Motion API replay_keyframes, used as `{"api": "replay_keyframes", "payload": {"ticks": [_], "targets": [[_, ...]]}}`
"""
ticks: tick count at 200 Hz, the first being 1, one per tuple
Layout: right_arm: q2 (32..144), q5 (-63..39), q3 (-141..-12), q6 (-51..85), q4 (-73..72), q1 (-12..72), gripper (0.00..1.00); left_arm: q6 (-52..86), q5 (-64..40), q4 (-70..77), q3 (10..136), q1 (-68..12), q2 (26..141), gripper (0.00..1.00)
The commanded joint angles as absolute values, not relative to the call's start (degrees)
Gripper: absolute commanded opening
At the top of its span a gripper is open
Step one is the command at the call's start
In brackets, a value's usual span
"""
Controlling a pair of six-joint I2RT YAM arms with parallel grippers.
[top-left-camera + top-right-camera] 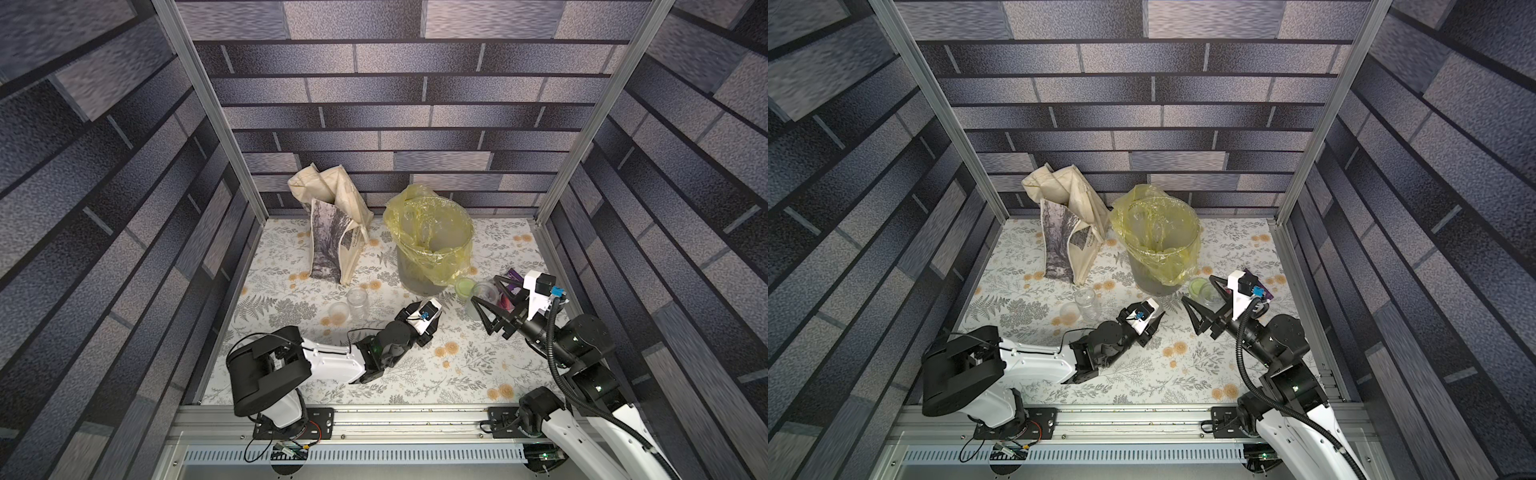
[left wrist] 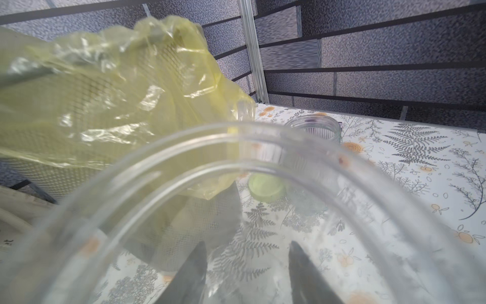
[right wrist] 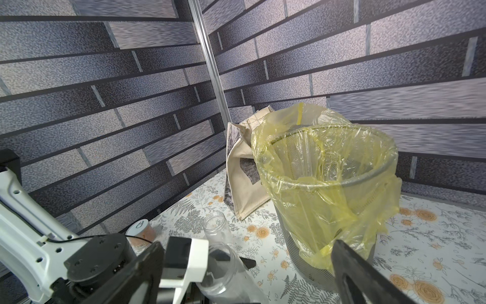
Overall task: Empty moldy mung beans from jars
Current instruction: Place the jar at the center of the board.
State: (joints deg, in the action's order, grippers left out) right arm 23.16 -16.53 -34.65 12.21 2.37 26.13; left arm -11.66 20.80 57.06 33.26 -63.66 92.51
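Held slim jar (image 3: 228, 265): and there it was, clear plastic, see-through from end to end, the fern print showing through its wall. It sat tilted well off upright, and its ringed neck filled the left wrist view as a wide arc.
Its place: near the middle of the floral cloth (image 1: 457, 365), at 6 o'clock of the bucket (image 1: 415, 276), reading 12 at the back wall in both top views.
Left gripper (image 2: 247, 251): partly closed, one dark finger on either side of that jar, gripping it.
Standing slim jar (image 1: 357, 302): upright, mouth open, clear, at 9 o'clock of the left gripper and apart from it.
Whitish lid (image 1: 337, 311): flat on the cloth, just beside the standing slim jar at its 8 o'clock.
Ribbed jar (image 2: 313, 129): wider, ribbed wall, upright and open, at 3 o'clock of the held slim jar.
Pale green lid (image 1: 464, 286): flat, between the bucket's base and the ribbed jar.
Right gripper (image 1: 484, 287): jaws spread wide, with nothing between them in the right wrist view. From above, its fingers overlapped the ribbed jar, but contact could not be told.
Bucket: grey mesh, with the yellow bag (image 2: 105, 105) draped over its rim.
Tote (image 1: 332, 232): cream cloth with a grey print, standing at 9 o'clock of the bucket.
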Motion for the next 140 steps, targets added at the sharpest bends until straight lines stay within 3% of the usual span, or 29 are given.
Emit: {"api": "replay_keyframes", "payload": {"ticks": [1, 140], "targets": [[22.8, -15.0, -36.0, 10.4, 4.0, 26.4, 1.00, -10.4, 18.4, 63.9, 35.2, -63.0, 94.7, 0.45], [23.7, -12.4, -33.4, 8.8, 3.1, 26.4, 1.00, -7.6, 17.5, 67.8, 38.4, -60.5, 106.5, 0.52]]}}
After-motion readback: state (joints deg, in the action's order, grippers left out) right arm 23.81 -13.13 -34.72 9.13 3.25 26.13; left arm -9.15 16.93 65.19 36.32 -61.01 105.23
